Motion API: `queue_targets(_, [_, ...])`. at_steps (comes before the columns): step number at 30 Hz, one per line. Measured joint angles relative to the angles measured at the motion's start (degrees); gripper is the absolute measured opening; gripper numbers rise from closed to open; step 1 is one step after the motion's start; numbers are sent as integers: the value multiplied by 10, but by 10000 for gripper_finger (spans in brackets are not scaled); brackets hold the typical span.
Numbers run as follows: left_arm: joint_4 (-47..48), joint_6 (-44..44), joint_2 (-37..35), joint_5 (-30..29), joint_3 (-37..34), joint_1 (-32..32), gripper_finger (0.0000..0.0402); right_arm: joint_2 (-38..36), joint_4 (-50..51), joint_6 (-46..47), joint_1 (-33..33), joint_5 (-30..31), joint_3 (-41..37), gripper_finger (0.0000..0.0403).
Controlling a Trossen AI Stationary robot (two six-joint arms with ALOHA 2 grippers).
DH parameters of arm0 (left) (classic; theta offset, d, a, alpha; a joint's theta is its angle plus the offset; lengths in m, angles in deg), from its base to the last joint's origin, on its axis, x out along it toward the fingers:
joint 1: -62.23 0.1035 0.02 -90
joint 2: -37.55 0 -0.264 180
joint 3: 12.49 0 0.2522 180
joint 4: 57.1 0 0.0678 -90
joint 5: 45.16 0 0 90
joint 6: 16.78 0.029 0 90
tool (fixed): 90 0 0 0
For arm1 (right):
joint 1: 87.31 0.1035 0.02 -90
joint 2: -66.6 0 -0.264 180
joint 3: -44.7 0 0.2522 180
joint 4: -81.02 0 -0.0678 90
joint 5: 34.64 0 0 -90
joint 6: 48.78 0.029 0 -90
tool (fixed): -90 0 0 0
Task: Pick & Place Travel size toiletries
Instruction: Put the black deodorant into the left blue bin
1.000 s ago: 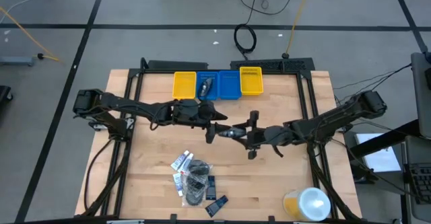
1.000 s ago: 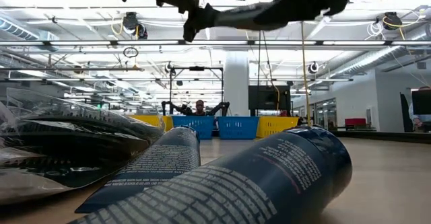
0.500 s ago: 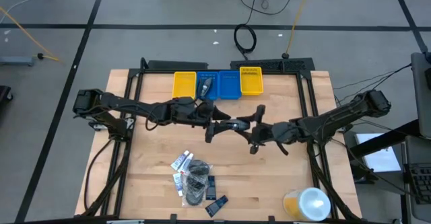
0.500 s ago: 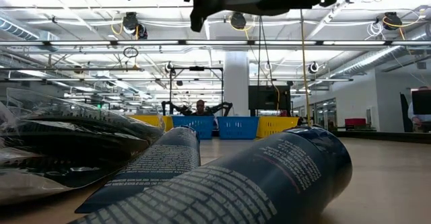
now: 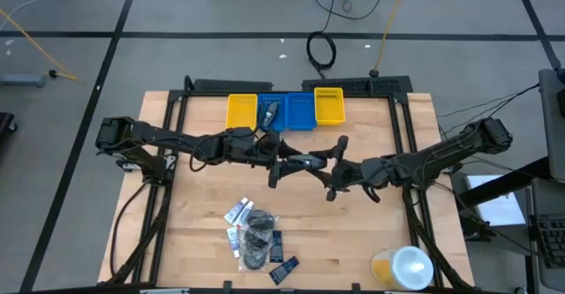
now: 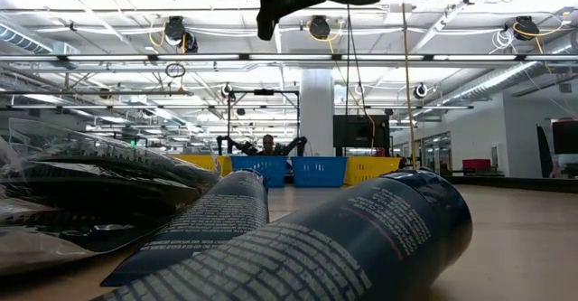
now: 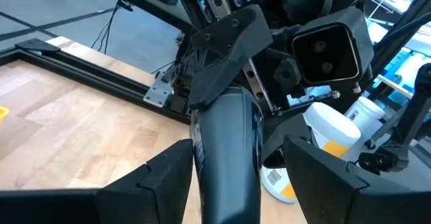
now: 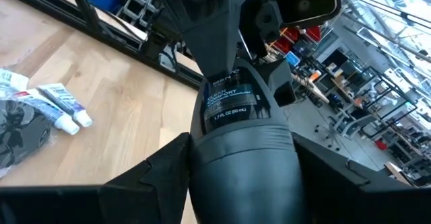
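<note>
Since a sec ago the right gripper [image 5: 305, 163] has carried the dark grey mini bottle [image 5: 303, 162] a little further up, the left gripper [image 5: 284, 159] staying with it mid-air above the surface [image 5: 203, 214], just in front of the blue bin [image 5: 300, 115]. Bottle lies w/ its long axis along the line between both arms, one end in each gripper. Only the right fingers pinch it, round the wider end, left fingers [image 7: 168, 173] still part open round the other. Looks like a handover; the left has yet to close. Bottle is smooth, cylindrical, glossy plastic w/ printed label. Other toiletries [image 5: 256, 237] sit piled near the front edge.
</note>
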Motion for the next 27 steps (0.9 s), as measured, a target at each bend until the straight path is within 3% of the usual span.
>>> queue_targets(5, [0,7,0,0,0,0,215,0,0,-1,0,0,0,211])
queue_targets(13, [1,23,0,-2,0,0,106,0,-2,-7,-2,1,0,211])
queue_targets(27, [1,32,0,-2,0,0,104,0,-3,-14,-2,1,0,223])
